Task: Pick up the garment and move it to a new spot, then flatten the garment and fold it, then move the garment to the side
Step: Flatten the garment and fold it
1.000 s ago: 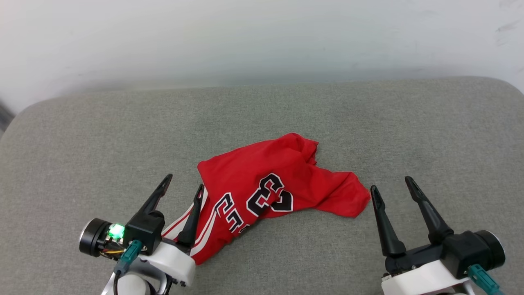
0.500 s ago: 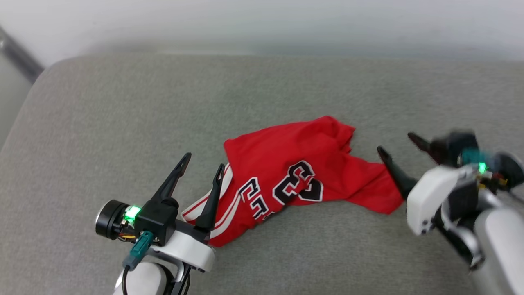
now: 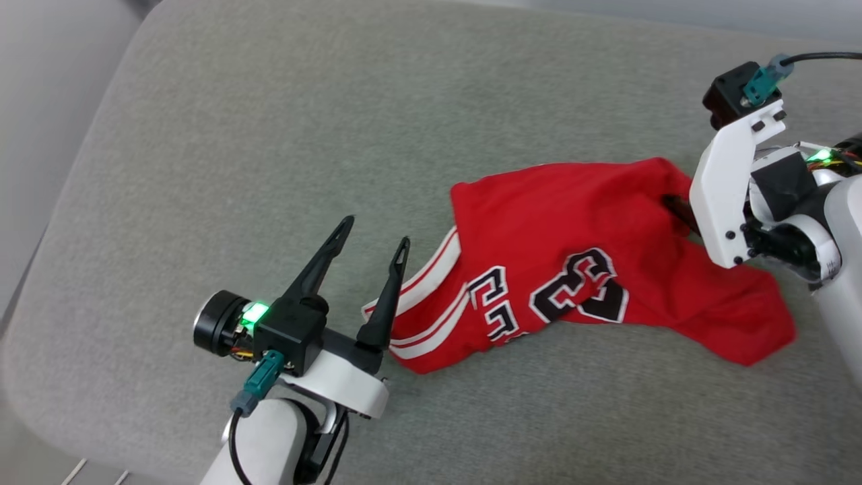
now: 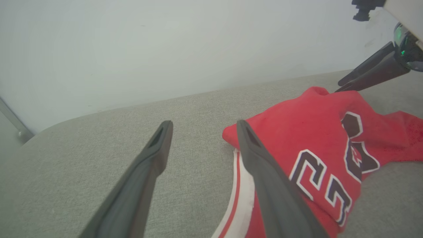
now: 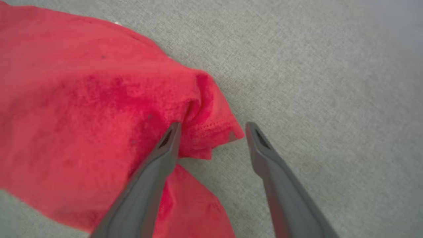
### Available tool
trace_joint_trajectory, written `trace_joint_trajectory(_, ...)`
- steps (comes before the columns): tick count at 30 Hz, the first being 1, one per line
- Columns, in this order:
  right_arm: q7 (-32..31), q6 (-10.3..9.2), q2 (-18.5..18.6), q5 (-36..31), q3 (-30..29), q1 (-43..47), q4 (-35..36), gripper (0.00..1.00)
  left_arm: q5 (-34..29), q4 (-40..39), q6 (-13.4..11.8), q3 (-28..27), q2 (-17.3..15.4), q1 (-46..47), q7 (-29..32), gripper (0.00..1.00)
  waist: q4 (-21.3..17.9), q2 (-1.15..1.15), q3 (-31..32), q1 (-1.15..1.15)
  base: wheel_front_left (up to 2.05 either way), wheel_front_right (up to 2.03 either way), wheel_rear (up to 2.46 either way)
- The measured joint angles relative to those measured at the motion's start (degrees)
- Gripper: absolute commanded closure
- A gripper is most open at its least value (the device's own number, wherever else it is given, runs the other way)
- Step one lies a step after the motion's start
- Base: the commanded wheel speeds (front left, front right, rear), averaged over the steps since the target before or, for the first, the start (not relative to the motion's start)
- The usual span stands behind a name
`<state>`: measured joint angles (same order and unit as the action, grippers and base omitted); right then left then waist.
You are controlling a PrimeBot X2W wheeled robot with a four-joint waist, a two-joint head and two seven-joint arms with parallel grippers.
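Note:
The garment is a red jersey lying crumpled on the grey cushion, with its black white-outlined number and red-and-white striped trim facing up. My left gripper stands open just left of the trim; in the left wrist view its right finger lies over the garment's edge. My right gripper points down at the garment's raised far-right fold. In the right wrist view this gripper is open, with the red fold's hem between its fingertips.
The cushion's rounded left edge and front edge drop off near my left arm. A pale wall rises behind the cushion. Bare grey fabric stretches beyond the garment's fold.
The head camera has tilted and turned, shifting the whole picture. My right gripper has swung from beside the garment's right tip up over its far-right fold. The left gripper keeps its place by the trim.

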<state>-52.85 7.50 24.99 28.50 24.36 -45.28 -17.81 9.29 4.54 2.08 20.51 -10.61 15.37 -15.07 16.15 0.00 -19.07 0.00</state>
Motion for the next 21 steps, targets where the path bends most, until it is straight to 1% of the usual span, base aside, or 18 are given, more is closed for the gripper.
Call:
trace_joint_trajectory(4, -1.04, 0.00, 0.89, 0.77, 2.91, -2.38, -5.34, 0.00, -0.56, 0.44, 0.86, -0.53, 1.82, 0.55, 0.00, 0.00, 2.97, 0.00, -1.72, 0.00, 0.00, 0.00, 0.00)
trace_joint_trajectory(7, -1.15, 0.00, 2.02, 0.85, 6.16, -3.48, -7.72, 0.00, -1.18, 0.49, 1.44, -0.88, 2.64, 0.76, 0.00, 0.00, 4.86, 0.00, -2.76, 0.00, 0.00, 0.00, 0.00)
trace_joint_trajectory(11, -0.60, 0.01, 3.35, 1.63, 8.79, -4.63, -10.12, 0.00, -1.94, 0.96, 1.97, -1.21, 3.68, 0.76, 0.00, 0.00, 6.70, 0.00, -3.70, 0.00, 0.00, 0.00, 0.00)
trace_joint_trajectory(12, -0.34, 0.01, 3.57, 1.72, 9.22, -4.84, -10.62, 0.54, -2.07, 1.09, 2.02, -1.34, 3.87, 0.76, 0.00, 0.00, 6.99, 0.00, -3.83, 0.00, 0.00, 0.00, 0.00)
trace_joint_trajectory(13, 0.05, 0.01, 3.72, 1.80, 9.69, -4.93, -11.06, 0.92, -2.08, 1.22, 2.19, -1.46, 4.00, 0.75, 0.00, 0.00, 7.21, 0.00, -3.91, 0.00, 0.00, 0.00, 0.00)
trace_joint_trajectory(14, 0.63, 0.01, 3.81, 1.90, 10.00, -5.01, -11.54, 1.00, -2.11, 1.33, 2.34, -1.60, 4.14, 0.74, 0.00, 0.00, 7.34, 0.00, -3.91, 0.00, 0.00, 0.00, 0.00)
trace_joint_trajectory(21, 8.29, 0.05, 3.64, 1.91, 13.67, -6.41, -13.82, 1.00, -3.01, 2.54, 2.99, -2.79, 4.64, 0.19, 0.00, 0.00, 6.20, 0.00, -2.18, 0.00, 0.00, 0.00, 0.00)
